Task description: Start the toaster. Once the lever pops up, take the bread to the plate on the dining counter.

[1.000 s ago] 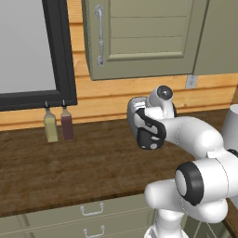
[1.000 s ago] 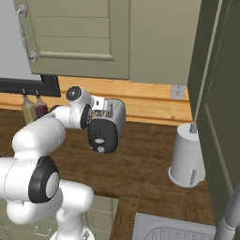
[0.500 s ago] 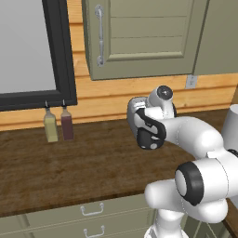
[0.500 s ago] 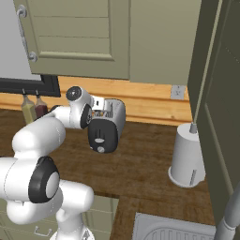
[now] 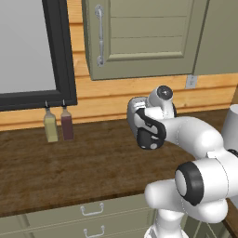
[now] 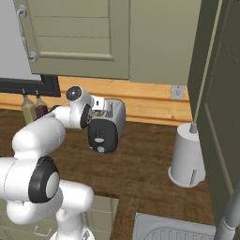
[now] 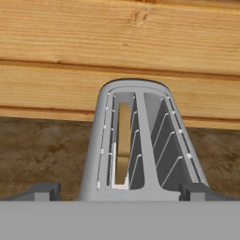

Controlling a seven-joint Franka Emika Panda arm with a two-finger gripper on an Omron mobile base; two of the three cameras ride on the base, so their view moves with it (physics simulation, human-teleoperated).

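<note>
Two bottles [image 5: 58, 125], one yellow and one dark red, stand at about 9 o'clock in the left base view. They are at the back of the counter [image 5: 69, 172] by the wood wall, well apart from the work.

Next comes the toaster [image 5: 139, 122], near the middle of that view. It sits far back on the counter with its black end panel [image 6: 101, 136] turned out to the room. That is likely so the arm can get at the lever [image 6: 98, 131], a small pale tab on that panel. The tab looks low in its slot, but it is too small to be sure.

The arm bends over the toaster from the front, and the hand hangs just above the black end. I think it is there to push the lever or to wait for the pop.

In the hand view the bread [image 7: 123, 140] stands on edge in the left slot at 6 o'clock, sunk deep so it can toast. The other slot has no bread.

The fingers [image 7: 46, 191] show as two dark tips at 7 and 5 o'clock, spread wide on both sides of the toaster. They hold nothing.

A white paper roll [image 6: 187, 157] stands at 3 o'clock in the right base view, away from the toaster.
</note>
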